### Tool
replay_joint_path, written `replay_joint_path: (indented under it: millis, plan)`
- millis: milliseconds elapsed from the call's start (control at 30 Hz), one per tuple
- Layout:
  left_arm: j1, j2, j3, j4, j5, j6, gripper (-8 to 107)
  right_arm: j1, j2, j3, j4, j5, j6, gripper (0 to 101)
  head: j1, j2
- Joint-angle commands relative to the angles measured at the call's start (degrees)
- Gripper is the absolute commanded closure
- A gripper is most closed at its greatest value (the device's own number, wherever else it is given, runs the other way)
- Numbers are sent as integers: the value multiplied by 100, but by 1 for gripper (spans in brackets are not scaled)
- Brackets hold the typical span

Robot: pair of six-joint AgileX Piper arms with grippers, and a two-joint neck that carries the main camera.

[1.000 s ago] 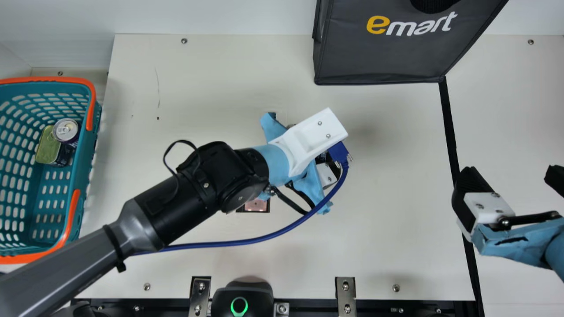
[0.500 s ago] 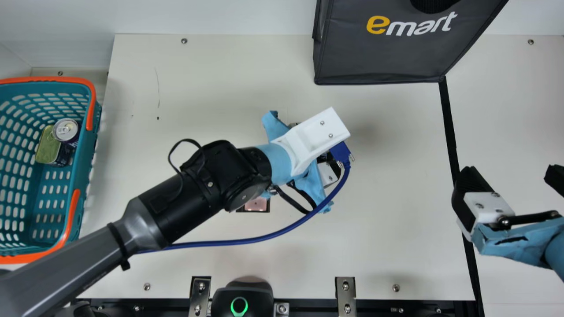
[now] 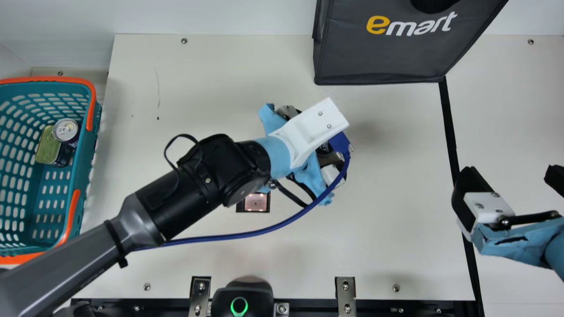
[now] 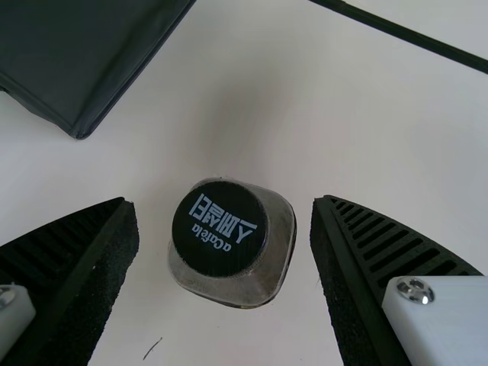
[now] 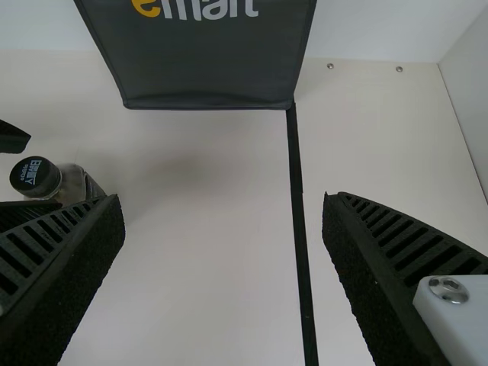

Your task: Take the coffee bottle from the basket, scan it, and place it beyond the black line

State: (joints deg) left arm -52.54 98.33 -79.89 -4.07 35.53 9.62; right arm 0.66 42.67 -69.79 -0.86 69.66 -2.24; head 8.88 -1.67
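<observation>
Over the middle of the table is my left gripper (image 3: 304, 141), its fingertips hidden under the arm; the coffee bottle's dark cap (image 3: 325, 149) peeks out beside its white bracket. In the left wrist view the bottle (image 4: 232, 242) stands between the fingers of my left gripper (image 4: 223, 206), which is open, with a gap on both sides. The right wrist view shows the bottle (image 5: 78, 183) near the left gripper's dark fingers. My right gripper (image 3: 511, 171) hangs open at the black line (image 3: 449, 127); in its wrist view, the right gripper (image 5: 223, 202) has nothing between its fingers.
The teal basket (image 3: 81, 176) at the left holds a can (image 3: 66, 130) and a green-lidded tin (image 3: 47, 147). A lit scanner window (image 3: 255, 203) lies just nearer than the left gripper. At the back stands a dark bag (image 3: 379, 57); a blue cable (image 3: 246, 236) trails from the left arm.
The left gripper has moved slightly toward the back of the table, uncovering more of the scanner window and of the dark cap. The right arm has stayed still.
</observation>
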Motion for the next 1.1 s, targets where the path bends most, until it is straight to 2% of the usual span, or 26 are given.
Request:
replay_joint_path:
  millis: [0,533,1067]
  plan:
    - [18,-22,-28,12,11,-36,9,0,0,0,0,0,0,10,-96,9]
    - [107,-455,-118,273,157,-662,9,0,0,0,0,0,0,10,-96,9]
    - [653,-1464,457,584,257,-1277,9,0,0,0,0,6,0,10,-96,9]
